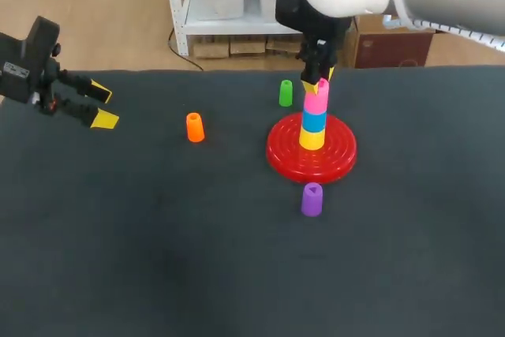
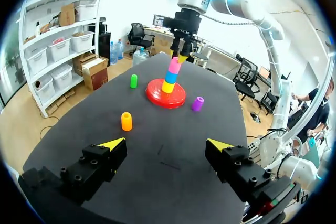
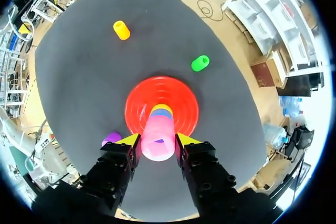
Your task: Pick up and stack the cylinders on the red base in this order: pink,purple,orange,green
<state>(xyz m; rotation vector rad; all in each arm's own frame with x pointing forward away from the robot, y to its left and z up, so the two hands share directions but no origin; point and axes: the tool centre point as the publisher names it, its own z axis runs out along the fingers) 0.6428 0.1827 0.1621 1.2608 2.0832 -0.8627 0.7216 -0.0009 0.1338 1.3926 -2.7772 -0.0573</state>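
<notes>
Head view: the pink cylinder (image 1: 317,100) tops a stack on the red base (image 1: 280,155), above a blue cylinder (image 1: 313,121) and a yellow cylinder (image 1: 312,139).
Right end effector (image 3: 157,141): closed on the pink cylinder from two sides, fingers one cylinder's width apart. It is likely steadying the piece upright as it seats.
Purple cylinder (image 1: 312,199): upright on the counter (image 1: 158,258), just in front of the base. Judged next in the order.
Orange cylinder (image 1: 195,127): on the counter, well to the base's left.
Green cylinder (image 1: 286,93): just behind the base, toward its left.
Left end effector (image 1: 102,106): fingers wide apart and holding nothing, over the counter's far left. It is probably parked clear of the stack.
Writing: none legible on the cylinders or base.
</notes>
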